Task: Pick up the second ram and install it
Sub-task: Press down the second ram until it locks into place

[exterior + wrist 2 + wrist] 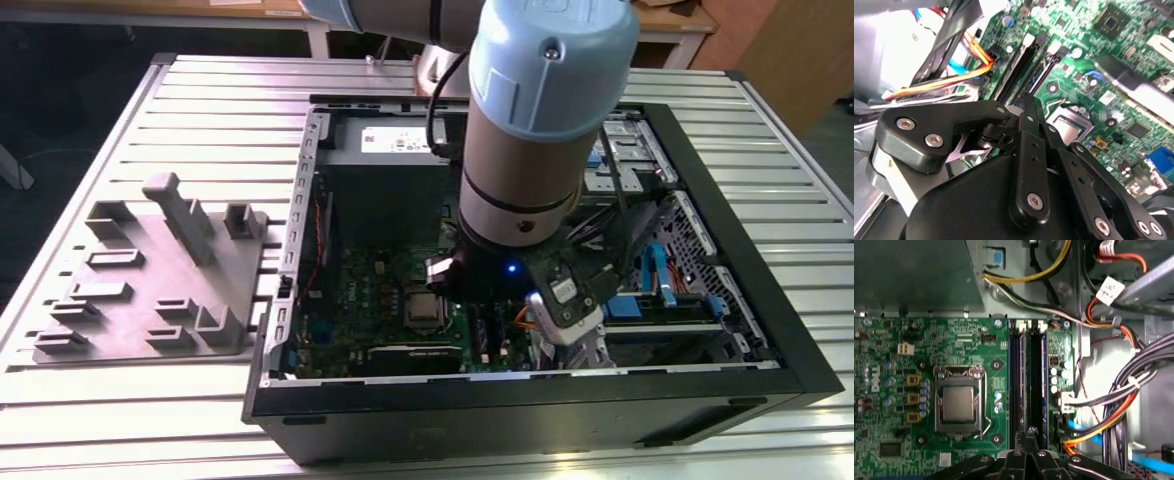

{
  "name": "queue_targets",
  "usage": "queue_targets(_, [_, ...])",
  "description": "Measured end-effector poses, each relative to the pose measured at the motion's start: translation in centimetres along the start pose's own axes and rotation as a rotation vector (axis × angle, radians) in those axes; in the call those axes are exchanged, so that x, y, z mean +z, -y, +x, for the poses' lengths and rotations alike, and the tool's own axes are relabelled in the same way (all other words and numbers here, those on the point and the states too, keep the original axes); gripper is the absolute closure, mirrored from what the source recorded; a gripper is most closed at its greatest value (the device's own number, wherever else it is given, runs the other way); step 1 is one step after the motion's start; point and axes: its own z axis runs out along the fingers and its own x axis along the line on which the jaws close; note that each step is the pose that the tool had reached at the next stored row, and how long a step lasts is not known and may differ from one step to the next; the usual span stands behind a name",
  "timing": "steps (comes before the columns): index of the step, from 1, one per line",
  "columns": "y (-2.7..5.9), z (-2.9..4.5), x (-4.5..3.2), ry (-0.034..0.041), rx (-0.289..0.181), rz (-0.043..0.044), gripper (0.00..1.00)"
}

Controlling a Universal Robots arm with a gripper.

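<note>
My gripper [1030, 432] is down inside the open computer case [747, 390], over the green motherboard [914, 350]. Its black fingers [1026, 107] are shut, their tips pressed together. They hover over the middle of the long black memory slots [1029, 380], which run beside the processor socket [959, 402]. These slots [1021, 67] show in both wrist views. The second ram is not between the fingertips; whether it sits in a slot under them, I cannot tell. The grey moulded tray [147, 280] at the exterior view's left holds no stick.
Bundles of orange, yellow and black cables [1114, 405] hang close beside the slots. The power supply's metal box [914, 275] borders the board. Drive bays with blue tabs [661, 280] fill the case's right side in the exterior view. The case stands on a ribbed metal table [200, 110].
</note>
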Motion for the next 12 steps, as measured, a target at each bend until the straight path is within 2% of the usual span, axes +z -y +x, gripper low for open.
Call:
queue_targets(5, [0.13,0.0,0.0,0.0,0.0,0.0001,0.93])
queue_targets(9, [0.18,0.03,0.57,0.0,0.0,0.0001,0.93])
queue_targets(12, [0.2,0.04,0.68,-0.0001,0.0,0.0005,0.93])
